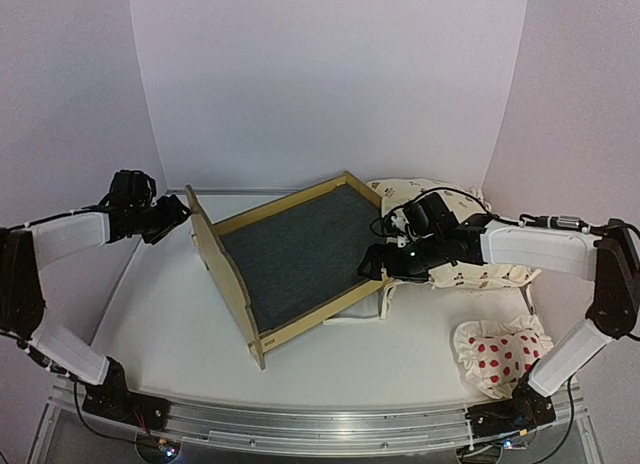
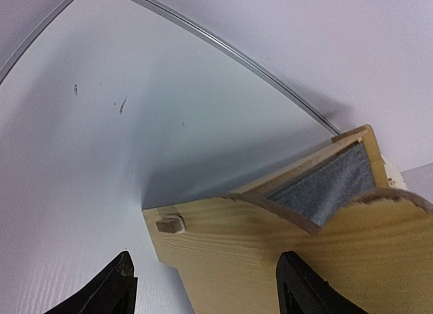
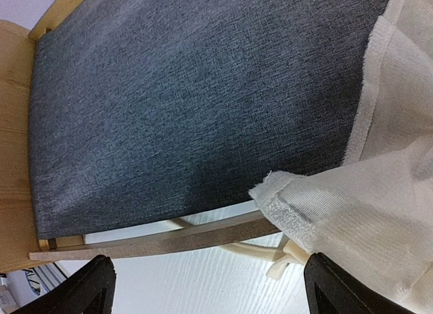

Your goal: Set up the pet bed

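Resting on the white bench (image 1: 170,324), the pet bed (image 1: 300,254) is seen near the middle, turned at an angle. Its tall headboard (image 1: 225,284) stands upright at the near-left end, and its low rails run away toward the far right. The dark grey felt base (image 1: 295,249) is exposed over nearly its whole surface.

The left pincer (image 1: 178,212) is held just beside the far upper corner of the headboard, at the left of the bed. It is released: in its wrist view the two dark fingers (image 2: 115,290) are spread wide. The plywood face of the headboard, with a small wooden peg (image 2: 169,225) near its edge, is framed between them. Whether either finger touches the wood cannot be told.

The right pincer (image 1: 372,264) is poised over the bed's near side rail (image 3: 169,239), close to the foot end. It too is released, its fingers set far apart at the bottom corners of its wrist view with nothing clasped. Beneath it, a folded corner of the cream cover (image 3: 365,212) is laid over the rail and onto the edge of the felt. Thin cream ties (image 3: 250,250) are seen lying on the bench just outside the rail. The rest of the cover is bunched on the bench to the right of the bed, partly hidden behind the right arm. The white pillow (image 1: 500,354) with red dots is placed at the near-right part of the bench, beside the right arm and well apart from the bed.
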Tool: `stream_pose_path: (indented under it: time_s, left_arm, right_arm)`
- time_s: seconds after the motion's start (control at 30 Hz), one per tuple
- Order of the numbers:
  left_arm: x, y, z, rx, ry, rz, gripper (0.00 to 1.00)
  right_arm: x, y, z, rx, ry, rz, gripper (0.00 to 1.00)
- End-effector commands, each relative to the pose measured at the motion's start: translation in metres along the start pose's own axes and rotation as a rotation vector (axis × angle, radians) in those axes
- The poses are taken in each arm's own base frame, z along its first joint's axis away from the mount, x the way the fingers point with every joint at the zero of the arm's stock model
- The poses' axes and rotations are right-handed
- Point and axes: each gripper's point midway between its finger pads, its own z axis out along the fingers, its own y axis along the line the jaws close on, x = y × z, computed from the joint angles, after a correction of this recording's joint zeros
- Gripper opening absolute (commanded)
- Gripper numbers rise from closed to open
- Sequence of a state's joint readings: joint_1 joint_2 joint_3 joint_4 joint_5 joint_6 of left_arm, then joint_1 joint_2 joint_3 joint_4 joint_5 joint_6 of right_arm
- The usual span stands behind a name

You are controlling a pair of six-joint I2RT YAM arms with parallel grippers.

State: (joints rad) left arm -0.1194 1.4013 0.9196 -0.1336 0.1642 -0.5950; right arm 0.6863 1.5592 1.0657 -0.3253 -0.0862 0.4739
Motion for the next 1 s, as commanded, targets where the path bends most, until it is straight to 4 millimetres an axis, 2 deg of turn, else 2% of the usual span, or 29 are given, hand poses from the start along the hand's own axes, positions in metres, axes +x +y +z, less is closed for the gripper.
stream_pose_path:
  time_s: [0.0,0.1,0.23,0.3,0.4,0.47,0.57,0.7,0.77,0.9,0.97]
  left_arm:
    - [-0.062,-0.043,0.019,0.068,-0.095,0.042,0.73]
    - [-0.068,-0.048,0.008,0.055,-0.107,0.069,0.78]
    - [-0.072,-0.036,-0.016,-0.051,-0.117,0.099,0.89]
    - [-0.07,-0.033,-0.027,-0.085,-0.109,0.107,0.93]
    - [-0.066,-0.042,-0.047,-0.117,-0.114,0.136,0.98]
    - [-0.057,-0.059,-0.058,-0.117,-0.108,0.173,1.0]
    - [-0.03,-0.092,-0.072,-0.111,-0.072,0.243,1.0]
    - [0.006,-0.126,-0.088,-0.079,-0.024,0.29,1.0]
    - [0.024,-0.145,-0.098,-0.034,0.0,0.317,1.0]
    - [0.062,-0.17,-0.111,-0.002,0.066,0.381,1.0]
    - [0.081,-0.179,-0.116,-0.003,0.102,0.418,1.0]
  right_arm:
    - [-0.015,0.004,-0.008,0.056,0.001,-0.037,0.98]
    - [-0.022,-0.008,-0.033,0.159,-0.013,-0.094,0.98]
    - [-0.042,-0.027,-0.076,0.324,-0.078,-0.175,0.98]
    - [-0.049,-0.04,-0.088,0.388,-0.076,-0.176,0.98]
    - [-0.062,-0.077,-0.098,0.45,-0.047,-0.074,0.98]
    - [-0.068,-0.102,-0.102,0.492,-0.035,-0.013,0.98]
    - [-0.073,-0.125,-0.102,0.53,-0.021,0.036,0.98]
    - [-0.073,-0.141,-0.093,0.56,0.013,0.063,0.98]
    - [-0.071,-0.147,-0.084,0.564,0.039,0.073,0.98]
    - [-0.058,-0.15,-0.061,0.541,0.106,0.104,0.98]
    - [-0.052,-0.152,-0.055,0.538,0.123,0.115,0.94]
